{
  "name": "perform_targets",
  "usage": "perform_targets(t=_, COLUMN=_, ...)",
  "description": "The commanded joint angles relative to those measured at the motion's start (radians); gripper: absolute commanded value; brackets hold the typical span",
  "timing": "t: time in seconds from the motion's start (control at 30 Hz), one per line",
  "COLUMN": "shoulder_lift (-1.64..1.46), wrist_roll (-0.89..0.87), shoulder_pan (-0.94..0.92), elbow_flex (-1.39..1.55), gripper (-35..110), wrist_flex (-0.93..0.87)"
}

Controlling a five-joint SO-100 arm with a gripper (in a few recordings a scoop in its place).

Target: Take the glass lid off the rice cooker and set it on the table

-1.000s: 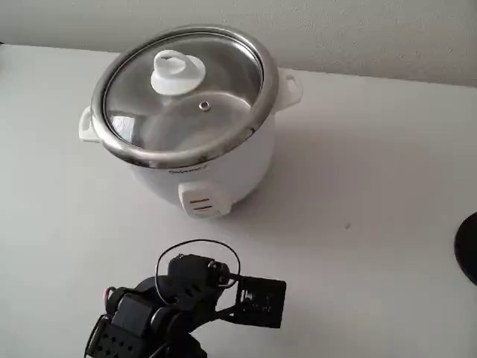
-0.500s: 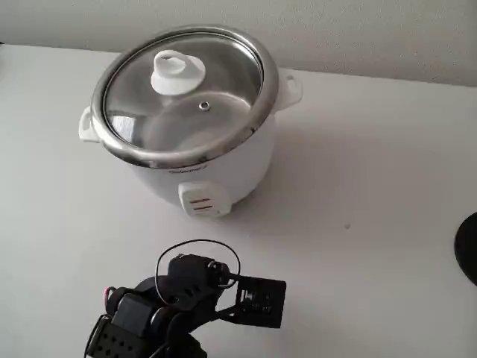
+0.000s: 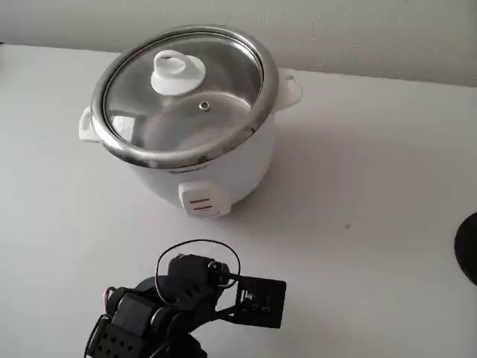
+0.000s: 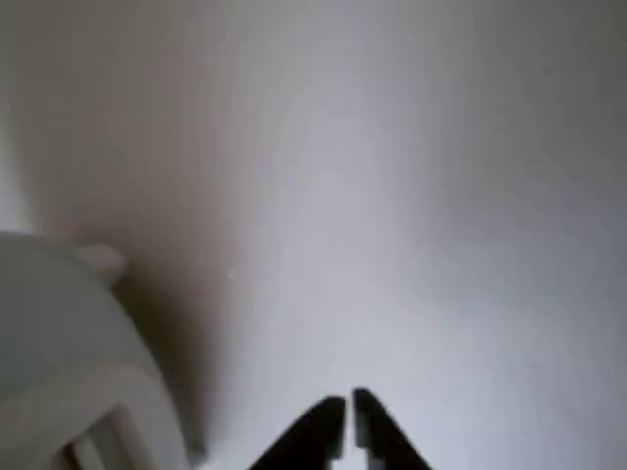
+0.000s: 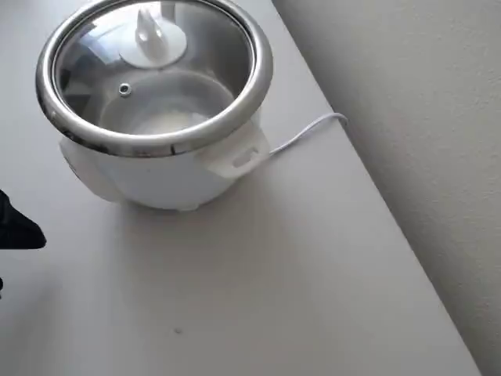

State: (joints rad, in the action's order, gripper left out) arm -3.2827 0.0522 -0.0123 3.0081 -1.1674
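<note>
Nothing has moved: our gripper point(image 4: 347, 416), closed and empty, waits near the tabletop's point(image 3: 387, 186) front edge; the glass lid point(image 3: 185, 93) sits on the rice cooker point(image 3: 201, 168), untouched.

The glass lid point(image 3: 186, 93) sits closed on the rice cooker point(image 3: 195, 160), steel rim seated all round, white knob and vent hole uppermost. The cooker stands upright on the white table point(image 3: 373, 186), switch panel facing left in the fixed view.
</note>
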Motion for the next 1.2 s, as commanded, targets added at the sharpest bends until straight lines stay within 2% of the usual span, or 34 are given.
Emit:
perform_targets(t=0.0, shoulder_lift=-0.008, wrist_roll=-0.005, shoulder_pan=-0.006, elbow_flex=-0.005, gripper=0, wrist_flex=0.017)
perform_targets(t=0.77, shoulder_lift=-0.008, wrist_roll=-0.005, shoulder_pan=-0.006, elbow_flex=-0.005, gripper=0, wrist_flex=0.017)
perform_targets(t=1.17, shoulder_lift=-0.008, wrist_roll=0.086, shoulder_pan=0.057, elbow_flex=0.005, gripper=0, wrist_flex=0.054)
